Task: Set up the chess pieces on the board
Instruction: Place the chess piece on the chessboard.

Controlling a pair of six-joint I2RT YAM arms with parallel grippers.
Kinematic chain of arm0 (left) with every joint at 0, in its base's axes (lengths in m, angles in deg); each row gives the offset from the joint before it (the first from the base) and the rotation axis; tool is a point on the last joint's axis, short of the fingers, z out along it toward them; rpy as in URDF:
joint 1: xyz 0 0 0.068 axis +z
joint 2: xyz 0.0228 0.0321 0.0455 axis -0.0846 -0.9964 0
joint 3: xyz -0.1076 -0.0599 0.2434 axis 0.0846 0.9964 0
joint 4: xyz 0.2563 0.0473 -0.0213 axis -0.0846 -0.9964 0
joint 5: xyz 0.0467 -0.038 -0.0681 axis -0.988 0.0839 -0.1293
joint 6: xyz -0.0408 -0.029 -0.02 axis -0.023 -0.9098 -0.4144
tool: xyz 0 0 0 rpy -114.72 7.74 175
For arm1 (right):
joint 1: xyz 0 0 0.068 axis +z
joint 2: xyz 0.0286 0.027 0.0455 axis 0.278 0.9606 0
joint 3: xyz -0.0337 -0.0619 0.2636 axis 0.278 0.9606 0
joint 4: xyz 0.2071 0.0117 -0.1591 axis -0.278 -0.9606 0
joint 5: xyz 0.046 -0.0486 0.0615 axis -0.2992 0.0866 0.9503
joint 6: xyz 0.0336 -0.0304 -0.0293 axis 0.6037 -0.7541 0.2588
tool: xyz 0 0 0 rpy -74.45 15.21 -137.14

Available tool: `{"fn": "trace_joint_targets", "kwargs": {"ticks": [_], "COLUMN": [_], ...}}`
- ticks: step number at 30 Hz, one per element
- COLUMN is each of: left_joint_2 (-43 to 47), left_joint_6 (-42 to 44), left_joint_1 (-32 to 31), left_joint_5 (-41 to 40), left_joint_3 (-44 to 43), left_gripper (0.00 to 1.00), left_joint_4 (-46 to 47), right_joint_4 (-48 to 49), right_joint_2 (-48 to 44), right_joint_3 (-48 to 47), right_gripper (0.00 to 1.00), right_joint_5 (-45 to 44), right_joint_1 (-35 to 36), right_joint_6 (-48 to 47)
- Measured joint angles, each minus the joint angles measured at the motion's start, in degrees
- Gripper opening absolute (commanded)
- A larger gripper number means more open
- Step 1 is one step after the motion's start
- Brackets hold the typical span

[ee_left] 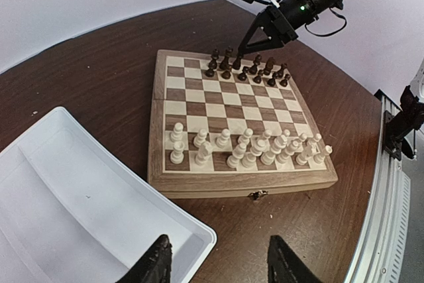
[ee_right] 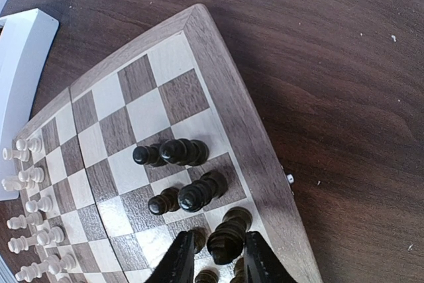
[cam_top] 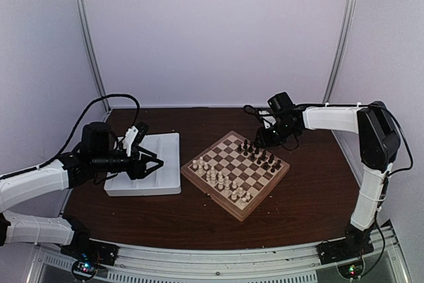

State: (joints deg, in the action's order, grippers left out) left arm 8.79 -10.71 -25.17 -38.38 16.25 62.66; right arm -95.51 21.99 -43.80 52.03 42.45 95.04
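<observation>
both apart — right gripper [ee_right: 218,240] straddles a chess piece [ee_right: 230,228], left gripper [ee_left: 218,246] empty.

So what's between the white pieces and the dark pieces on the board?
Only bare checkered squares of the board; no piece stands there. The left wrist view shows it.

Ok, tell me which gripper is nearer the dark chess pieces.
Right. The right gripper straddles one of the dark chess pieces; the left gripper hangs above the white tray.
</observation>
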Motion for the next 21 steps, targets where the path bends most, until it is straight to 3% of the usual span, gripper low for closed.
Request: {"fn": "trace_joint_targets", "kwargs": {"ticks": [6,21], "left_joint_2": [0.0,0.02], "left_joint_6": [0.0,0.0], "left_joint_1": [0.0,0.0], "left_joint_5": [-0.02,-0.17], "left_joint_3": [0.0,0.0], "left_gripper": [0.5,0.5], "left_joint_4": [-0.07,-0.07], "right_joint_4": [-0.13,-0.46], "right_joint_2": [0.0,0.42], "right_joint_3": [0.0,-0.02], "right_gripper": [0.37,0.25], "right_joint_5": [-0.02,-0.02], "right_joint_1": [0.0,0.0], "right_joint_6": [0.0,-0.22]}}
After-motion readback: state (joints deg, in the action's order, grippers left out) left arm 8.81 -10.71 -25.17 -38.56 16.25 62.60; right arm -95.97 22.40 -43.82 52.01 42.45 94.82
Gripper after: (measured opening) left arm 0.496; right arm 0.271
